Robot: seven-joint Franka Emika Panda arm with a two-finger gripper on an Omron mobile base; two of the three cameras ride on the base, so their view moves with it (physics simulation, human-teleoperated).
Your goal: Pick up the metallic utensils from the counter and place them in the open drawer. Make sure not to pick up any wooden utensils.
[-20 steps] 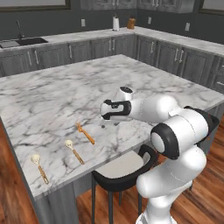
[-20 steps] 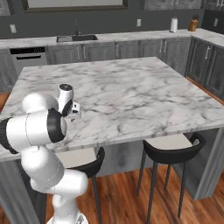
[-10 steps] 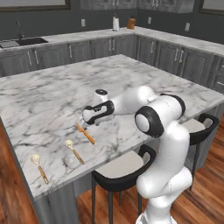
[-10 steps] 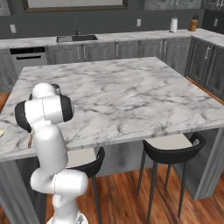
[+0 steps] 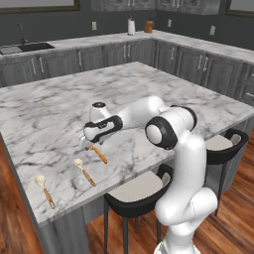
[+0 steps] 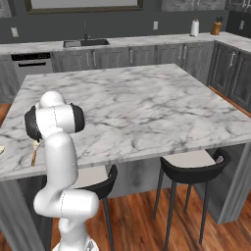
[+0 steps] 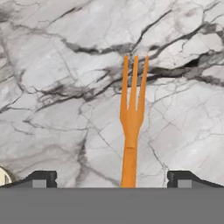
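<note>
The fork (image 7: 131, 122) lies flat on the counter (image 7: 52, 65) right below my gripper (image 7: 111, 178), tines pointing away from me and the handle running back between my two fingertips (image 7: 41, 178), which stand wide apart on either side of it, holding nothing. From the left base view I see the same fork (image 5: 98, 154) near the counter's front edge, just under my gripper (image 5: 88, 140), with two wooden spoons (image 5: 84, 170) lying nearer the edge, apart from it.

I judge the fork to be light, stiff and thin, so weight is no worry; the trouble is that it sits almost flush with smooth, hard marble. The tines are narrow and tapered, a poor place to pinch. The handle is wider and straight-sided, so I would close across it, near where it meets the neck, with the fingers coming down until they almost touch the stone. It looks all orange here, so I cannot tell how slick its surface is; a firm squeeze should stop it from swivelling as I lift.
</note>
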